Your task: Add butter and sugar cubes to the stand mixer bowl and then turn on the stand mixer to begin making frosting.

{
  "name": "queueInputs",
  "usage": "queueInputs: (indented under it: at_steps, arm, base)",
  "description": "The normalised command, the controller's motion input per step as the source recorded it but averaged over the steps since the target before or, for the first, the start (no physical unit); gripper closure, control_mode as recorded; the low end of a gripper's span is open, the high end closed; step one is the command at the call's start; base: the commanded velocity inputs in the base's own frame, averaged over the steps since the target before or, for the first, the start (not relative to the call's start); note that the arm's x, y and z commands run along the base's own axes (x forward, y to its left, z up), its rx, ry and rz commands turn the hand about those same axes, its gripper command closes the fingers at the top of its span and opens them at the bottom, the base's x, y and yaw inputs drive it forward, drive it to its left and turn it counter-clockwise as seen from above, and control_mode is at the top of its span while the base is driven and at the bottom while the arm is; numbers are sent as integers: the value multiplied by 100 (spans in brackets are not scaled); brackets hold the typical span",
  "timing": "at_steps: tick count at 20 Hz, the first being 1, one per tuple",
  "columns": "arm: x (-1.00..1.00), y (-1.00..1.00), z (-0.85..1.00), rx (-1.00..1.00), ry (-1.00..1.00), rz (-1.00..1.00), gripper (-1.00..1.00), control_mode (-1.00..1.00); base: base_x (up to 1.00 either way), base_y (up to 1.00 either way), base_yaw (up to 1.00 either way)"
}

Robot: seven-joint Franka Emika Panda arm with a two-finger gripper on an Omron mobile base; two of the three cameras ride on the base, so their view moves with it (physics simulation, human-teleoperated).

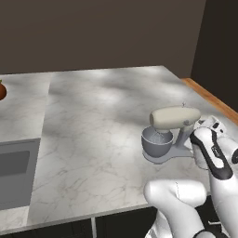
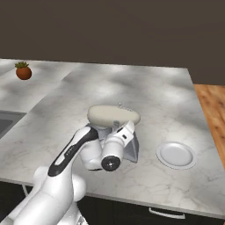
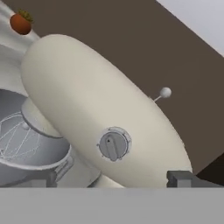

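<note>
The stand mixer [image 1: 173, 118] stands near the counter's front right, its cream head [image 2: 112, 115] lowered over the grey stand mixer bowl [image 1: 156, 142] with the wire whisk [image 3: 17, 135] inside it. My gripper [image 3: 109, 181] is open and empty, close to the side of the head. In the hand view a round grey knob [image 3: 113, 145] on the head lies just ahead between the two dark fingertips [image 3: 179, 178], and a ball-tipped lever [image 3: 165, 92] sticks out beyond it. From the base views the hand [image 1: 204, 125] [image 2: 126, 131] sits right by the mixer. The butter and sugar cubes are out of view.
A flat white plate [image 2: 176, 155] lies on the marble counter [image 1: 102, 116] to the right of the mixer. A sink [image 1: 16, 172] is set in at the far left. A small potted plant [image 2: 23, 71] stands at the back left. The counter ends at a wooden floor [image 2: 213, 110] on the right.
</note>
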Motion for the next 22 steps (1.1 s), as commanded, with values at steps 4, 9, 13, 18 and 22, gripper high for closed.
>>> queueInputs:
  at_steps: [4,9,13,18,22]
  arm:
    - [11,7,0,-18,-1,-4,-100,-100]
    - [-2,9,0,-10,-3,0,-100,-100]
    - [0,37,0,-11,-2,0,-100,-100]
    - [11,41,-4,-11,0,0,-100,-100]
    - [0,25,-18,-6,-1,0,-100,-100]
  base:
    - [0,0,0]
    - [0,0,0]
    - [0,0,0]
    - [0,0,0]
    - [0,0,0]
